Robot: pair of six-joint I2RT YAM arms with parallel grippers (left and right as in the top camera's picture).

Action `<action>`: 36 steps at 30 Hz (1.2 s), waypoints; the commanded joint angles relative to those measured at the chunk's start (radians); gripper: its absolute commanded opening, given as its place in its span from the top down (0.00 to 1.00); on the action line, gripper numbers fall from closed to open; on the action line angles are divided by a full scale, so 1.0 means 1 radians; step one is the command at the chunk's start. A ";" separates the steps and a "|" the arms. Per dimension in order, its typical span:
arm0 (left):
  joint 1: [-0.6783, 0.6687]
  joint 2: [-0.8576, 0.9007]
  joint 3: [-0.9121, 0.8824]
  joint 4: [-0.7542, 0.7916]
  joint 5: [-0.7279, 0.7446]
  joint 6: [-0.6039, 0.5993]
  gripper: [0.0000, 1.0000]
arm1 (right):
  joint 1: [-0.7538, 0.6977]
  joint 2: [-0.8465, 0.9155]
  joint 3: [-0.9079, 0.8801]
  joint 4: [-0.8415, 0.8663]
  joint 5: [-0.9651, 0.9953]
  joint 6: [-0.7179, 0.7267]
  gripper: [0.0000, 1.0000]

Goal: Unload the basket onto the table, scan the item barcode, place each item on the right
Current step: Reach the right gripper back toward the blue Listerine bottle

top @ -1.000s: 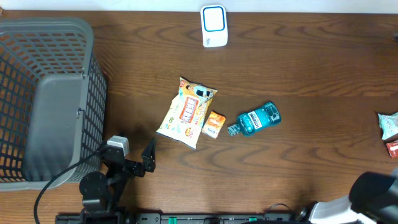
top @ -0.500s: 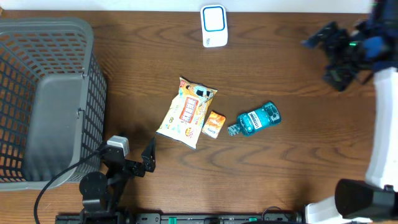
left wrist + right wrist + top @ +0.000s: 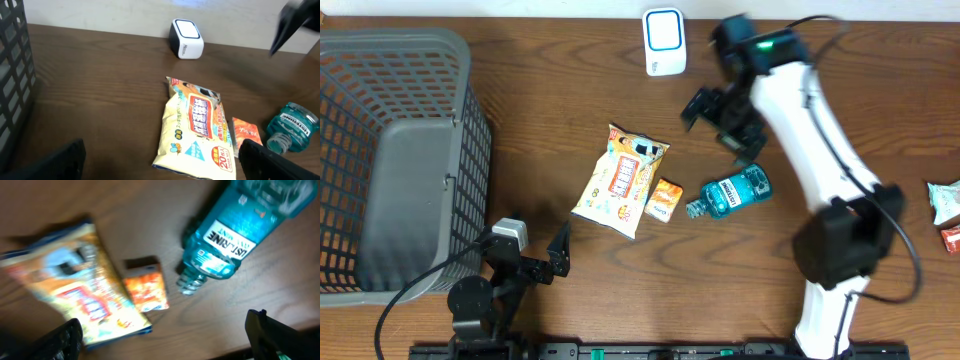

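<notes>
We judged nothing scanned yet: the mouthwash bottle (image 3: 735, 190) lay on the desk (image 3: 570, 95) right of centre, below the scanner (image 3: 663, 42) at top centre, while our right claw (image 3: 720, 126) above it and left claw (image 3: 545, 262) at lower left gaped wide, empty.

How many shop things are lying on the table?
5. A wipes pack, an orange box and a blue bottle lie in the middle; a pale packet and a red item sit at the right edge, cut off. More may hide off-frame.

Dark wooden table (image 3: 550, 80) (pale wall (image 3: 100, 10) behind)
</notes>
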 commanded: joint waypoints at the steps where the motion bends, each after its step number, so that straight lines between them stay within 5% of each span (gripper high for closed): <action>1: 0.004 -0.001 -0.020 -0.012 -0.002 -0.008 0.02 | 0.037 0.049 0.003 -0.021 0.086 0.163 0.01; 16: 0.004 -0.001 -0.020 -0.013 -0.002 -0.008 0.02 | 0.130 0.059 0.003 -0.216 0.296 0.209 0.01; 28: 0.004 -0.001 -0.020 -0.013 -0.002 -0.008 0.02 | 0.134 0.057 -0.112 -0.095 0.322 0.211 0.01; 36: 0.004 -0.001 -0.020 -0.013 -0.002 -0.008 0.02 | 0.129 -0.165 -0.118 -0.169 0.397 0.116 0.01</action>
